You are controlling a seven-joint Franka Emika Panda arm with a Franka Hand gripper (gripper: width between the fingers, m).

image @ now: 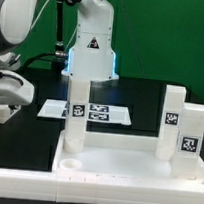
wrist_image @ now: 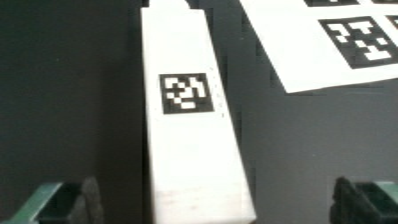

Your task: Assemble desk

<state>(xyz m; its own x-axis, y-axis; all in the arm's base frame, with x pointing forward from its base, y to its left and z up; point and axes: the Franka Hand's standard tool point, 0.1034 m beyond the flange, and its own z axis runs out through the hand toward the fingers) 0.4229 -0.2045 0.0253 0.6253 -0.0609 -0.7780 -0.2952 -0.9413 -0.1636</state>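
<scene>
White leg (wrist_image: 183, 110) lies flat on black table; gripper (wrist_image: 222, 200) jaws spread wide either side of it, gripping nothing. Marker board (wrist_image: 338, 40) lies nearby.

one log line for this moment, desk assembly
step: leg mounting | gripper: open, astride leg, no contact | tabletop: near edge, two legs upright at exterior view's right | marker board: behind

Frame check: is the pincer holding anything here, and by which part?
Nothing is held. In the wrist view the pincer is open, fingers apart on either side of a white leg, not touching it.
</scene>
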